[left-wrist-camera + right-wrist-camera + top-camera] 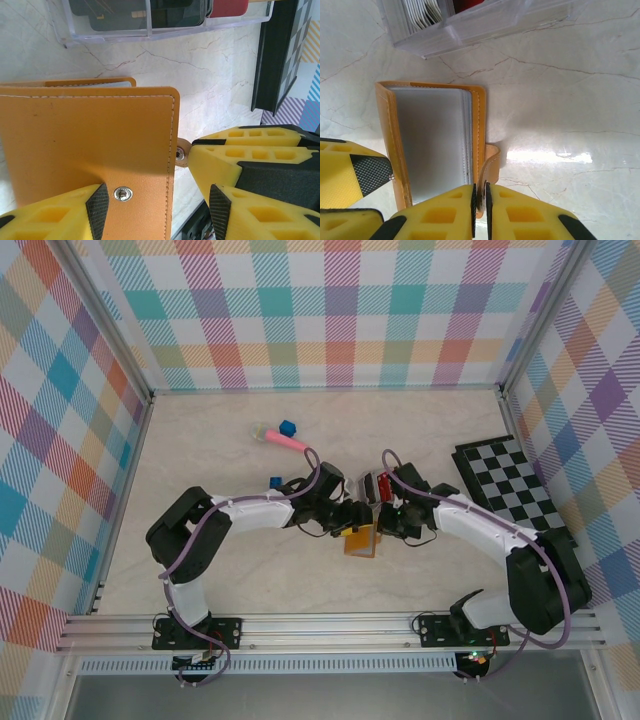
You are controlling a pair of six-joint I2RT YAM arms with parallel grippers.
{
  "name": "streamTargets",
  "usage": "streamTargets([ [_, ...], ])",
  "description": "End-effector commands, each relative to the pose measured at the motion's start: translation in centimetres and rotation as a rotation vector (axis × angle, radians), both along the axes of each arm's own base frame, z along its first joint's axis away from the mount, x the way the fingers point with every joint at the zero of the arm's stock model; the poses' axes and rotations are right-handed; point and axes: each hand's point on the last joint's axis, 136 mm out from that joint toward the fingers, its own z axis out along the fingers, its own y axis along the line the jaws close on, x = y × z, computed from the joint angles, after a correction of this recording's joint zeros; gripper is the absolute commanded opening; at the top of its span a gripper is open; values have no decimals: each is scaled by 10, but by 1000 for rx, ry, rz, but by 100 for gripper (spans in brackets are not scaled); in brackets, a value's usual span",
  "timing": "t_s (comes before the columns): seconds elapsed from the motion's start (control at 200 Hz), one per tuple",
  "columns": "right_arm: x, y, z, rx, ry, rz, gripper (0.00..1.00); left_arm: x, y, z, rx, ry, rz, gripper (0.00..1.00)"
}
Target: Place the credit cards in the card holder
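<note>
Now right jaws pinch card holder [435, 145] (left parted).

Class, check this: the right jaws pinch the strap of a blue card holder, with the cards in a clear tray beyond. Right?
No: the card holder is orange-brown, not blue, as the right wrist view shows. The jaws of the right gripper pinch its strap, cards in the clear tray beyond.

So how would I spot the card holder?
Find the middle of the pale marble table, where the two arms meet. The card holder is the flat leather wallet there, on the near side of the clear tray of cards; it alone is orange-brown.
</note>
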Motion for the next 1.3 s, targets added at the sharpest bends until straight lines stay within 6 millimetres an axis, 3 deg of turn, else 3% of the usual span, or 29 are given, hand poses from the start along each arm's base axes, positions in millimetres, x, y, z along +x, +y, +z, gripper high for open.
streamTargets([
  [0.0, -4, 0, -3, 0, 30, 15, 13, -3, -1, 4, 7, -17, -15, 58],
  [0.23, -6, -3, -7, -17, 37, 13, 6, 0, 6, 9, 39, -55, -7, 58],
  [0.75, 0, -5, 2, -32, 1, 16, 4, 18, 67, 35, 236, -265, 131, 64],
  [0.985, 0, -5, 2, -29, 0, 12, 4, 18, 84, 16, 217, -174, 196, 57],
  [1.295, -1, -6, 6, -21, -14, 7, 4, 5, 63, -9, 171, -64, 87, 56],
])
